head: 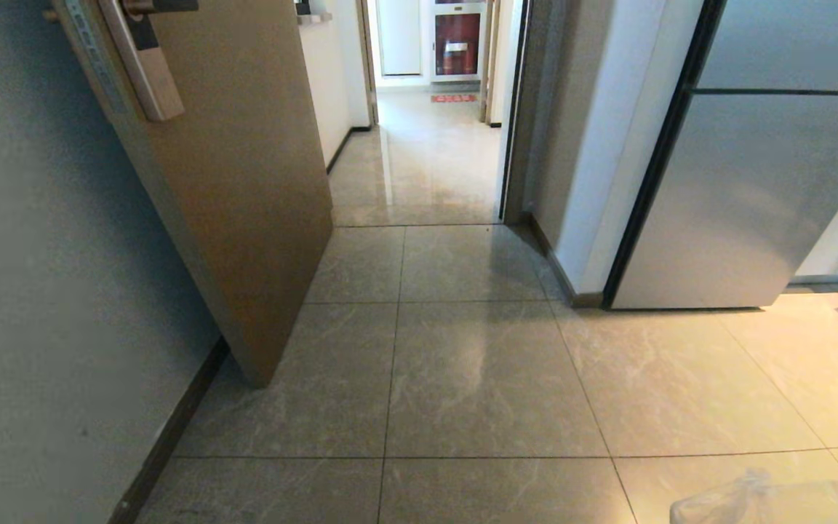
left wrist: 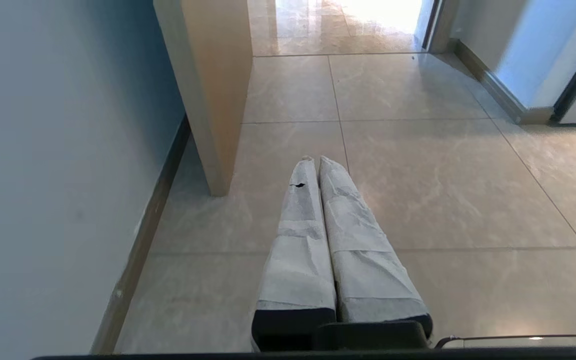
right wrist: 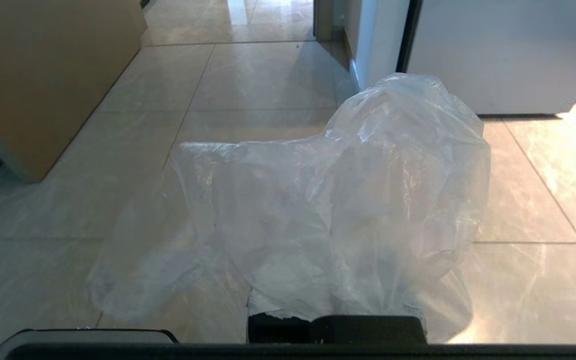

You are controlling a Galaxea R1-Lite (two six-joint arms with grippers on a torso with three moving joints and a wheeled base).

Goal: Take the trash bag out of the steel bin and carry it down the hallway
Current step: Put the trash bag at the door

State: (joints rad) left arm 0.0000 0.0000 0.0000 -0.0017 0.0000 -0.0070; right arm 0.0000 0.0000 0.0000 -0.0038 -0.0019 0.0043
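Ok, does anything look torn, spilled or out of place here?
One small thing: the left gripper, shut and empty, has a dark tear in its white finger wrapping. The clear crinkled trash bag drapes over the right gripper; no spill shows.

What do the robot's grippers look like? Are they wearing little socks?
Sort of! The left gripper has two long tapering fingers wrapped in crinkly white paper-like covering, with a small black mark on one. Their bases are black. The right gripper is mostly hidden; only its black base and a scrap of white wrapping show.
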